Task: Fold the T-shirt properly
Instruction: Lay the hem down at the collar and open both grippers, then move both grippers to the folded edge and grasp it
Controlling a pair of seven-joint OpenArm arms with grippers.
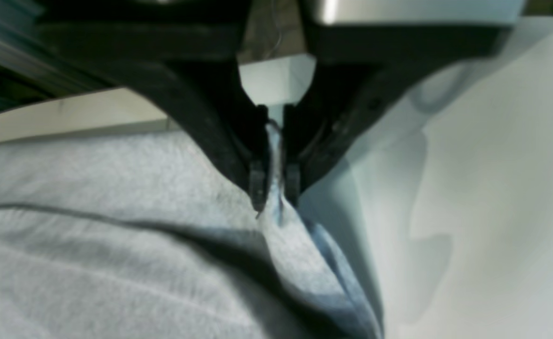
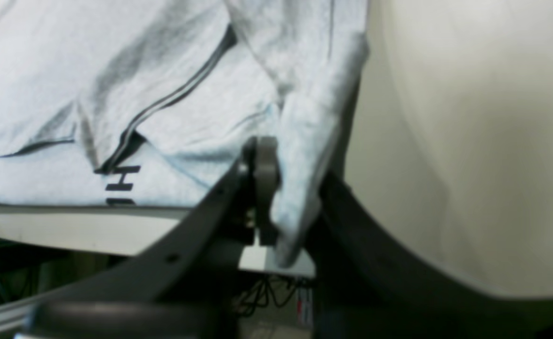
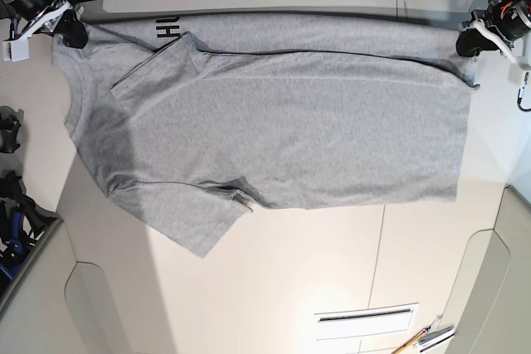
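The light heather-grey T-shirt [image 3: 282,130] lies spread across the white table, neck to the left and hem to the right. Its far edge is folded over, and black lettering [image 3: 166,31] shows on the strip beneath. My left gripper [image 3: 470,42] is at the far right corner, shut on the hem; the left wrist view shows the cloth [image 1: 69,245] pinched in that gripper [image 1: 275,183]. My right gripper [image 3: 73,35] is at the far left corner, shut on the shoulder; the right wrist view shows bunched cloth [image 2: 304,141] in that gripper [image 2: 285,197].
The white table [image 3: 274,288] has its far edge just beyond both grippers. A slot plate [image 3: 365,321] and some tools [image 3: 427,339] lie at the near right. Dark clamps [image 3: 10,180] stand along the left side.
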